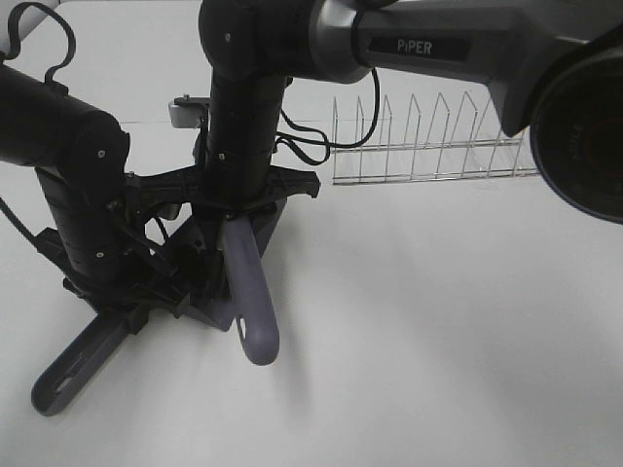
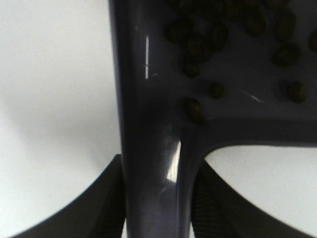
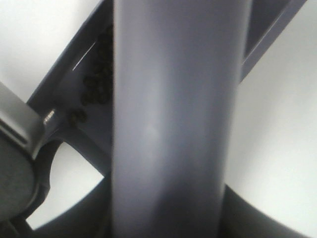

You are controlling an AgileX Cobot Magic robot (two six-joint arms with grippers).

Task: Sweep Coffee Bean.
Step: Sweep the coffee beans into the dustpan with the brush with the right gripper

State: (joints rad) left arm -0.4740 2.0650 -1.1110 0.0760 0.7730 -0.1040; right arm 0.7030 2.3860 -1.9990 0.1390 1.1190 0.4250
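Coffee bean (image 2: pixel 218 34) pile, quick rundown: tiny dark brown-black ovals, pretty blurry in the left wrist view but clearly separate little pieces, not one lump. All lying on the floor of the grey-purple dustpan (image 2: pixel 148 114), bunched thickest farther from the handle, with a handful of loners scattered closer to the back edge near the handle joint. Way smaller than the pan itself. Also peeking out in the right wrist view as a dark clump on the pan floor, just past the brush (image 3: pixel 168 124) handle, with most of the pan blocked there. Can't make out a single one from the exterior high view, pan mostly hidden under both arms. Left fingers (image 2: pixel 84 213) pressed against either side of the dustpan handle, clamped tight on it. Right fingers (image 3: pixel 247 223) same deal on the fat grey-purple brush handle, pinching it from both sides. From up high: dustpan handle poking out low over the white desk (image 1: pixel 438 370), brush handle tilted just beside it, wire rack (image 1: pixel 428 177) well apart at the back. Bristles hidden, so no call on contact with the pan.
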